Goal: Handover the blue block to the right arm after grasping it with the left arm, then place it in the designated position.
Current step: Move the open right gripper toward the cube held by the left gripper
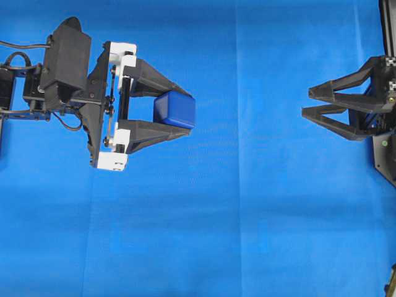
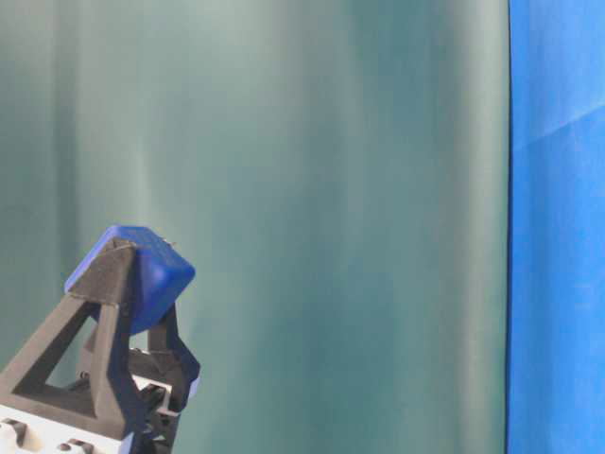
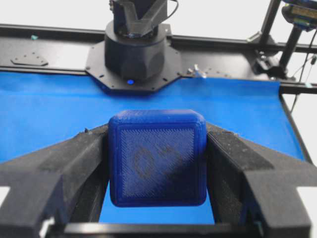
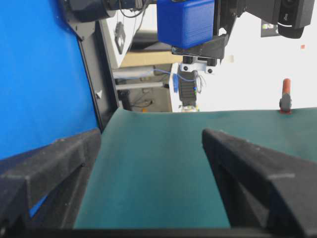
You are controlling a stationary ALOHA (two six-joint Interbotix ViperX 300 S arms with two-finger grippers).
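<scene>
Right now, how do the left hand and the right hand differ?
The left hand is shut on the blue block; the right hand is open and holds nothing. The left hand's fingers sit on white brackets, while the right hand has none and carries a small checkered tag. In the overhead view the left hand points right and the right hand points left. Both have pointed black fingers.

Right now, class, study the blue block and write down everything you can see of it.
The blue block is a small dark-blue cube with rounded edges and corners. Its faces show fine printed lines, like plastic, and one face bears a faint embossed mark. It is held off the blue cloth, clamped on two opposite sides near the tips of the left gripper jaws. Nothing else touches it; the open right gripper stands well apart.
</scene>
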